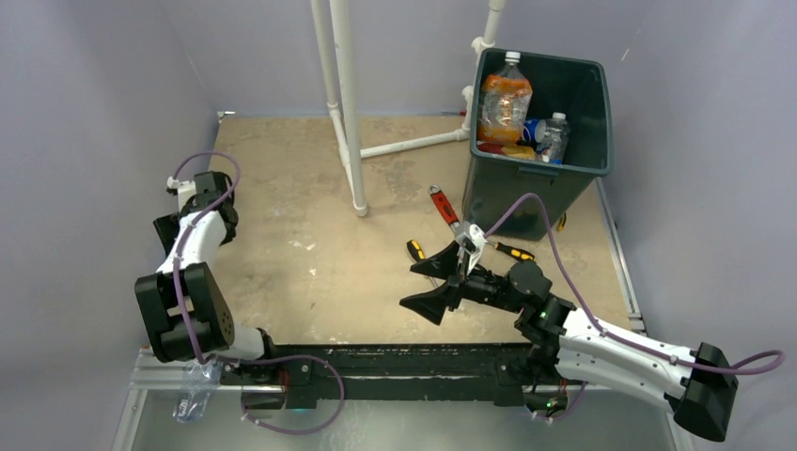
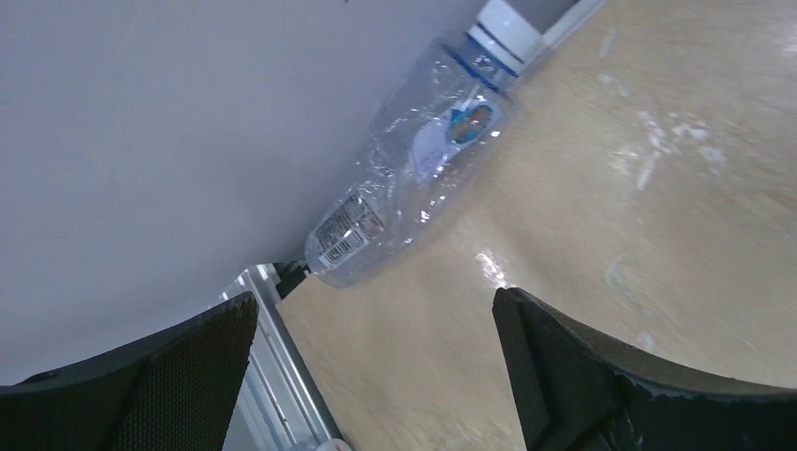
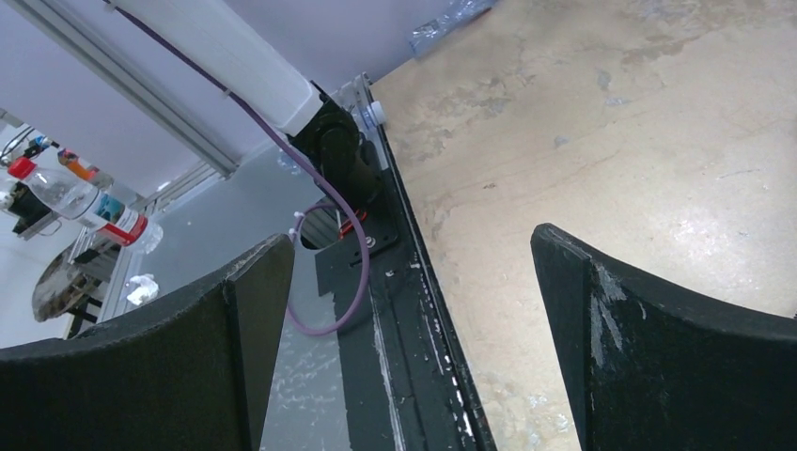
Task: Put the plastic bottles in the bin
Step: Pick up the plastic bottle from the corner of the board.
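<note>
A clear crumpled plastic bottle with a white cap lies on the table against the left wall. My left gripper stands open a short way from its base, with nothing between the fingers. In the top view the left gripper is by the left wall and the arm hides that bottle. The dark green bin stands at the back right, holding an orange bottle, a blue-labelled one and a clear one. My right gripper is open and empty above the table's near edge, likewise wide in its own view.
A red-handled wrench and yellow-and-black screwdrivers lie in front of the bin. A white pipe frame stands mid-table. Another clear bottle lies off the table by the left arm's base.
</note>
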`<state>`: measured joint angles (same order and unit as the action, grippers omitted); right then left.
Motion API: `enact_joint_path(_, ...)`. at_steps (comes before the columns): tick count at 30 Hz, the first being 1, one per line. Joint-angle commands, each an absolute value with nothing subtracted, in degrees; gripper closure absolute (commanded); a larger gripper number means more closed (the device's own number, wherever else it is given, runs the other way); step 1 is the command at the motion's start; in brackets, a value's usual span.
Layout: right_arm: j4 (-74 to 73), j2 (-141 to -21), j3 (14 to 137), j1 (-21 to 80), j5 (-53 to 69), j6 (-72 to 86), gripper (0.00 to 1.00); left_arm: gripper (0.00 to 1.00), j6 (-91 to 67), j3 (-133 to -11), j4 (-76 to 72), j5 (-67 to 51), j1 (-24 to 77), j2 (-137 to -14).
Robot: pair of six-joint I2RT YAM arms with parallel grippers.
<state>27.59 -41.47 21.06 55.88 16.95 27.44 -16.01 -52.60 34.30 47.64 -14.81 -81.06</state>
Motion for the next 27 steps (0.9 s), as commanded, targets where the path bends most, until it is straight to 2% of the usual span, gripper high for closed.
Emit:
enact_joint_path(1, 29.4, -40.5, 20.7, 56.1, 17.6, 27.8, 0.01, 0.06, -11.0, -53.5, 32.0, 45.3, -18.2, -84.6)
enact_joint_path(7, 28.6, -40.7, 21.0, 56.1, 16.7, 27.2, 0.01, 0.17, -6.0, -53.6, 29.3, 44.5, -21.3, -91.0)
enact_joint_path(14, 29.3, -42.8, 21.1, 56.1, 17.0, 27.3, 0.01, 0.25, -3.0, -51.9, 23.6, 45.9, -21.8, -94.1)
enact_joint_path(19, 29.0, -42.9, 21.0, 56.1, 16.1, 26.9, 0.01, 0.35, -1.4, -50.4, 18.2, 46.0, -22.2, -96.0)
enact_joint_path(27, 28.6, -42.9, 21.2, 56.1, 14.7, 26.2, 0.01, 0.4, -0.3, -50.2, 15.8, 46.5, -24.5, -97.9)
